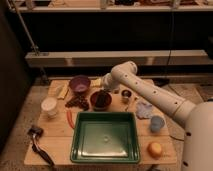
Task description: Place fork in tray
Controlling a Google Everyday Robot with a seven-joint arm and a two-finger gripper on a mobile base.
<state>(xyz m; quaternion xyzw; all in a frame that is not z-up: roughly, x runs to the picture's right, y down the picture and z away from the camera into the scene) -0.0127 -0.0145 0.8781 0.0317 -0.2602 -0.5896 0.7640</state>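
The green tray (131,153) sits at the front middle of the wooden table and holds nothing. A thin pale utensil, seemingly the fork (132,103), lies just behind the tray's right back corner, beside a small dark cup (126,94). My white arm reaches in from the right. Its gripper (102,94) hangs over a dark reddish bowl (101,101) behind the tray and to the left of the fork. The jaws stand open and hold nothing.
On the table's left side are a purple bowl (80,83), dark grapes (76,102), a white cup (49,106), a red-orange stick (69,118) and a black-handled tool (40,146). To the right lie a blue cloth (144,109), a blue cup (156,123) and an orange fruit (155,149).
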